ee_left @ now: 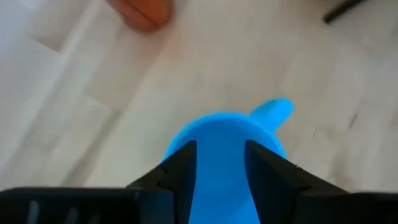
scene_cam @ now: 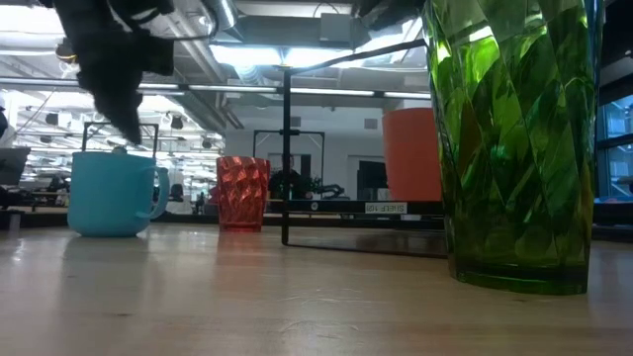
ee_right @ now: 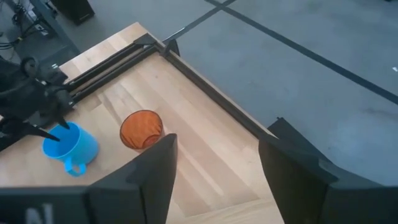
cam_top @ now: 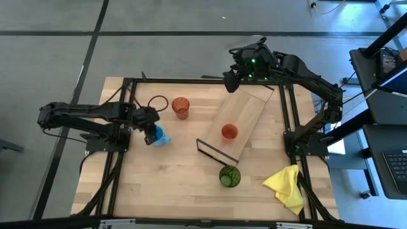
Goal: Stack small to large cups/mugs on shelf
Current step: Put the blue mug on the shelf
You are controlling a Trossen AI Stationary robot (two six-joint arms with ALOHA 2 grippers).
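Observation:
The light-blue mug [cam_top: 160, 136] stands upright on the table at the left, also in the low view [scene_cam: 114, 193]. My left gripper [cam_top: 151, 133] is open just above its rim, and the mug shows between the fingers in the left wrist view [ee_left: 224, 130]. The small red-orange cup [cam_top: 229, 131] stands on the light-wood shelf [cam_top: 245, 108]. The orange-red tumbler [cam_top: 180, 107] stands on the table beyond the mug. The green tumbler [cam_top: 229, 176] stands near the shelf's near end. My right gripper [cam_top: 230, 81] is open and empty above the shelf's far end.
A yellow cloth [cam_top: 286, 186] lies at the table's near right corner. The shelf lies slantwise across the table's middle, with a black wire frame [cam_top: 215, 150] at its near end. Bare wood lies near the front left.

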